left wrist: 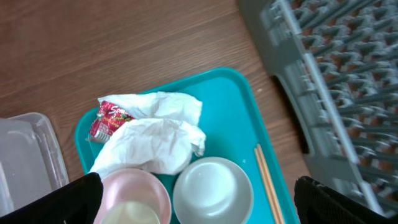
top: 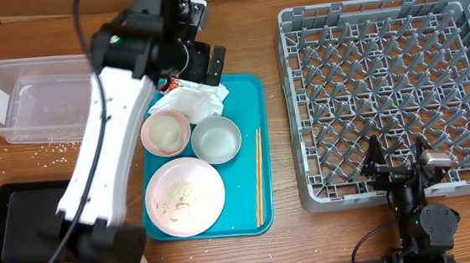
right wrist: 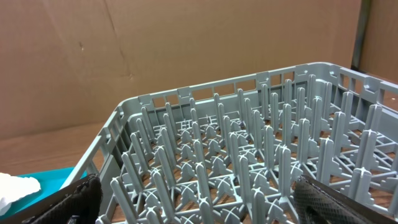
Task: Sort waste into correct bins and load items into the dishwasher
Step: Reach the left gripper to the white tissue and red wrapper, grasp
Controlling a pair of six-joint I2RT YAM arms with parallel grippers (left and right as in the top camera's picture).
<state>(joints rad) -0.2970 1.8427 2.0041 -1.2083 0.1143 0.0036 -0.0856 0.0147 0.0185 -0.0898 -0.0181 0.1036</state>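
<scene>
Crumpled white napkins and a red-printed wrapper lie at the far end of the teal tray. In front of them sit a pink bowl and a grey-green bowl. A pinkish plate carries rice. Chopsticks lie along the tray's right side. My left gripper hangs open above the napkins and bowls, holding nothing. My right gripper is open and empty over the front edge of the grey rack.
A clear tub stands at the back left, with loose rice grains on the table in front of it. A black tray lies at the front left, partly under my left arm. The rack holds no dishes.
</scene>
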